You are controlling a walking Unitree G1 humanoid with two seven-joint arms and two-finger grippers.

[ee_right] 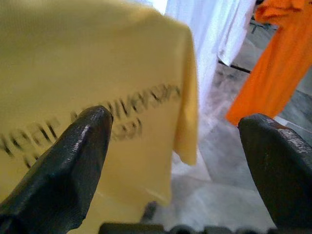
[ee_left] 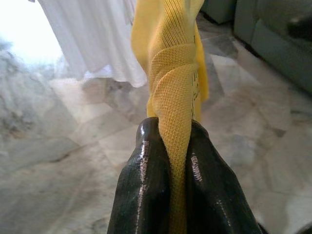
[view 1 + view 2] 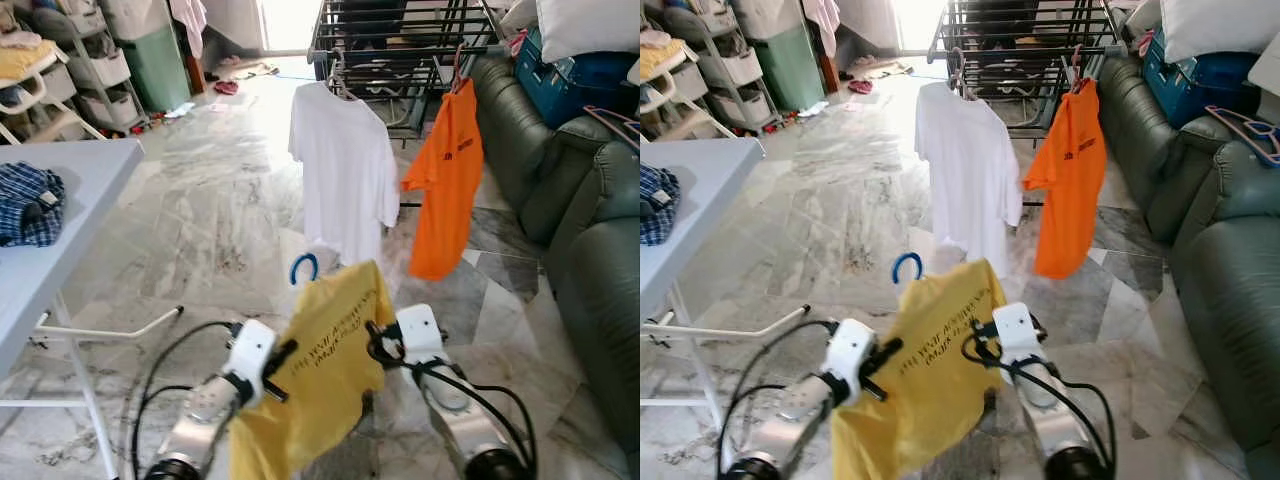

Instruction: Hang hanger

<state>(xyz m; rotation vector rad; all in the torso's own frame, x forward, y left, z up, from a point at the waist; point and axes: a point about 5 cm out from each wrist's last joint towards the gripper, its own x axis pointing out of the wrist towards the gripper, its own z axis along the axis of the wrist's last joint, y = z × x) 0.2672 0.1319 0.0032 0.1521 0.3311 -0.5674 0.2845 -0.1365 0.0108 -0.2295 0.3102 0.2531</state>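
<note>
Step in hand: I judged this the carrying stage. The yellow T-shirt (image 3: 325, 365) was on its blue hanger, whose hook (image 3: 303, 266) stuck up above the collar, and I had it held up between the two arms, facing the drying rack (image 3: 400, 40) across the marble floor (image 3: 200, 220).

Left claw (image 2: 178, 161): clenched on a bunched fold of the yellow shirt; in the left wrist view the fabric ran straight up between the two black fingers (image 2: 141, 190).

Right claw (image 1: 175, 146): released, its fingers (image 1: 73, 165) spread wide with nothing between them, the printed side of the shirt just beside it. In the head views this claw sat at the shirt's right edge, near the hanger's shoulder; I could not tell whether it touched.

Where the task's thing was: hanging in the air low in front of me, well apart from the rack.

On the rack: a white T-shirt (image 3: 345, 180) and an orange T-shirt (image 3: 445, 190) hung there already, each on its own hanger, with a gap between them.

Next move, as I judged it: close in on the rack, lift the shirt until the blue hook cleared a bar, and set it in a free stretch of that bar. The hook was tilted, so it would want squaring first.

Desk (image 3: 60, 230): a folded blue checked garment (image 3: 30, 205) lay near its left edge.

Containers: stacked drawer units (image 3: 95, 70) by the far wall, contents too blurred to name; blue boxes (image 3: 575, 80) behind the green sofa (image 3: 590, 230), contents not visible.
</note>
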